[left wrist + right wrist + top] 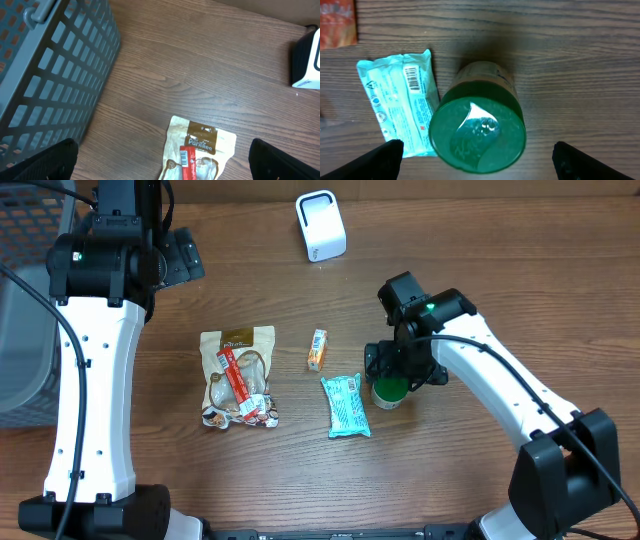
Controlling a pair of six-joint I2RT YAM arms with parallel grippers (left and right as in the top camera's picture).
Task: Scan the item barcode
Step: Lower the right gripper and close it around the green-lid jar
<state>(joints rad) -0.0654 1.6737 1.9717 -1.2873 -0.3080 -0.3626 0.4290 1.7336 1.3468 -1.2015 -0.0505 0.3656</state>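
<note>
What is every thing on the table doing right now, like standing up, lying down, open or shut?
Green-lidded round plastic jar, upright, lid on.
Teal plastic packet, lying flat, barcode up.
Small orange box, lying down.
Beige snack pouch, lying flat.
White box-shaped scanner, standing.
Left gripper, open, empty.
Right gripper, open over the jar.
</note>
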